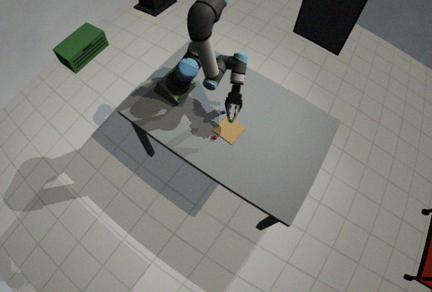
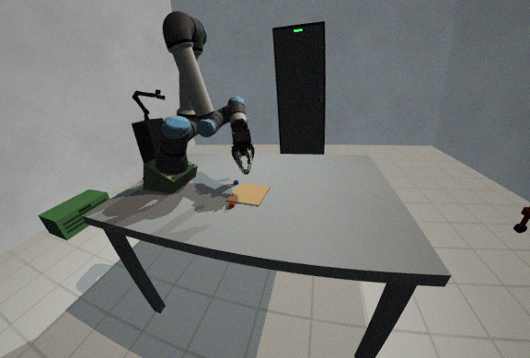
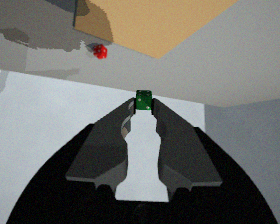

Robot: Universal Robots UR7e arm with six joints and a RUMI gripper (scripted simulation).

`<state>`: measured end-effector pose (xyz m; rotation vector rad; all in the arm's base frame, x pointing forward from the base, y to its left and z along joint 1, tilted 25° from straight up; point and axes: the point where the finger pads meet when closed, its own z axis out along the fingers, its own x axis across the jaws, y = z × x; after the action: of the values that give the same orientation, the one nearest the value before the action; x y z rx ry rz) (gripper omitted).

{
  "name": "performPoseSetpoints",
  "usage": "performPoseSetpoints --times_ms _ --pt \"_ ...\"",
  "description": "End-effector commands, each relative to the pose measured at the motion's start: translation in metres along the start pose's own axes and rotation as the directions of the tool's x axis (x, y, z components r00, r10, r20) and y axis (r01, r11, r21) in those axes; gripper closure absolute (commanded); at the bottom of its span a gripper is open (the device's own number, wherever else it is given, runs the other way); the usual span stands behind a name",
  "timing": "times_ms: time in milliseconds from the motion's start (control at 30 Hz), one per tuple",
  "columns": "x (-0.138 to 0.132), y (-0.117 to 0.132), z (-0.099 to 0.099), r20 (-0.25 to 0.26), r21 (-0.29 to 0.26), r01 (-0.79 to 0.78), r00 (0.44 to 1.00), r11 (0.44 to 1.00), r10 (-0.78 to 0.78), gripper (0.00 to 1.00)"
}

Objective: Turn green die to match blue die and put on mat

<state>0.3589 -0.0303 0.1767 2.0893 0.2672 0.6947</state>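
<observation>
Claw (image 1: 231, 119) (image 2: 246, 171) (image 3: 143, 99) clamped on green die (image 1: 231, 121) (image 2: 247, 171) (image 3: 144, 100), held above table (image 1: 285, 136) (image 2: 331, 209) (image 3: 191, 80). Red die (image 1: 214, 137) (image 2: 231, 205) (image 3: 100, 51) rests beside mat (image 1: 230, 130) (image 2: 250, 194) (image 3: 156, 25).

Three dice: one green (image 1: 231, 121) (image 2: 247, 171) (image 3: 144, 100), one blue (image 1: 223, 112) (image 2: 236, 182), one red (image 1: 214, 137) (image 2: 231, 205) (image 3: 100, 51). One square tan mat (image 1: 229, 130) (image 2: 250, 194) (image 3: 156, 25). One six-joint arm (image 1: 208, 58) (image 2: 195, 80). One bench (image 1: 285, 148) (image 2: 331, 218) (image 3: 191, 75). One green slatted box (image 1: 80, 47) (image 2: 74, 213).

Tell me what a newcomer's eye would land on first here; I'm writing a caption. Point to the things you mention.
Probably the big jointed arm (image 1: 205, 58) (image 2: 193, 75), rising from one end of the grey table (image 1: 285, 148) (image 2: 322, 218). Next, the orange mat (image 1: 230, 131) (image 2: 252, 195) (image 3: 156, 25) on that table, with the green die (image 1: 231, 121) (image 2: 247, 172) (image 3: 144, 100) held in the gripper (image 1: 231, 118) (image 2: 246, 170) (image 3: 143, 99) above the tabletop.
</observation>
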Motion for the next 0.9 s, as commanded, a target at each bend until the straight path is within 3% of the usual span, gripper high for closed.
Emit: performPoseSetpoints --times_ms 0,333,867 --pt "0.0002 -0.0005 0.0004 0.001 -0.069 -0.002 1.000 0.998 0.002 1.00" --pt "-0.0001 -0.0010 -0.0006 0.000 -0.098 -0.003 1.000 0.995 0.003 1.00" --pt "-0.0001 -0.0023 0.0004 -0.001 -0.101 -0.003 1.000 0.995 0.003 1.00"
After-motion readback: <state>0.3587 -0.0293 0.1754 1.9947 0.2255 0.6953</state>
